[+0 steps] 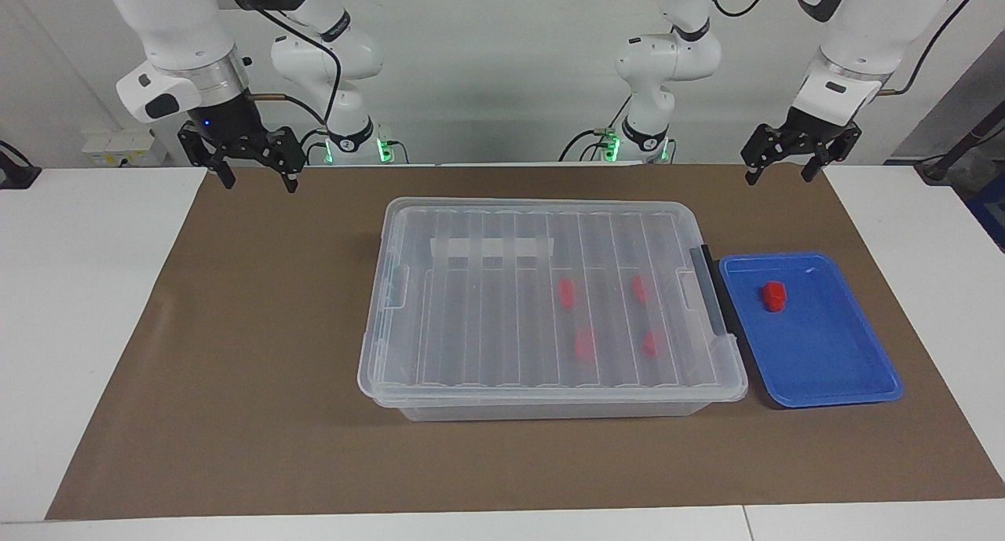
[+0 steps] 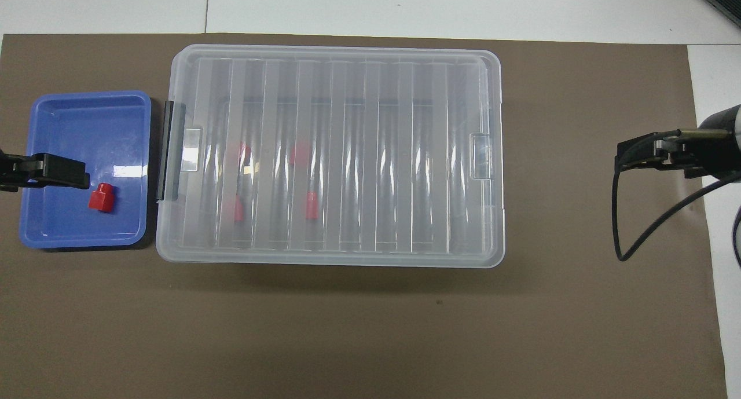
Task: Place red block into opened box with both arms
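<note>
One red block (image 1: 774, 296) (image 2: 102, 197) lies in a shallow blue tray (image 1: 832, 368) (image 2: 81, 115). The clear box (image 1: 471, 403) (image 2: 330, 254) sits mid-table beside the tray with its ribbed lid (image 1: 502, 305) lying flat on top. Several more red blocks (image 1: 566, 291) show through the lid. My left gripper (image 1: 780, 176) (image 2: 69, 173) hangs open in the air, over the tray's edge as seen from above. My right gripper (image 1: 259, 181) (image 2: 628, 153) hangs open over the brown mat at the right arm's end. Neither holds anything.
A brown mat (image 1: 235, 368) covers the white table. The box's black handle (image 1: 710, 290) faces the tray. A pale glare shows on the lid. A black cable (image 2: 637, 237) loops below the right gripper.
</note>
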Controlling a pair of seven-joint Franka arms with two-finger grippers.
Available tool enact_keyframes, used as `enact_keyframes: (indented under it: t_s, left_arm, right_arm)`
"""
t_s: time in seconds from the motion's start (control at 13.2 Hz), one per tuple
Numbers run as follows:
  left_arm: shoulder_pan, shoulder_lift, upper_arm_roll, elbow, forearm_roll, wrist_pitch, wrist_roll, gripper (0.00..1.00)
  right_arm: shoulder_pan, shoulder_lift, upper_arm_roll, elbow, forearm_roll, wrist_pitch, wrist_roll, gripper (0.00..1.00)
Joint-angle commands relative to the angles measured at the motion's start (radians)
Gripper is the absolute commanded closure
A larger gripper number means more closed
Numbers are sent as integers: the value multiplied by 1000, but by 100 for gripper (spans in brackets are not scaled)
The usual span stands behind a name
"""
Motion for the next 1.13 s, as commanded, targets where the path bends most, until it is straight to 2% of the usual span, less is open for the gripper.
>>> enact_keyframes:
  t_s: [0.0,1.06]
  left_arm:
    - [3,-7,1,-7,1,-6,1,0]
    - [2,-7,1,-7,1,-13,-1,0]
  right_arm:
    - [-6,-20,4,-25,6,2,-8,0]
    - [-3,-13,5,-25,-3,17,-1,0]
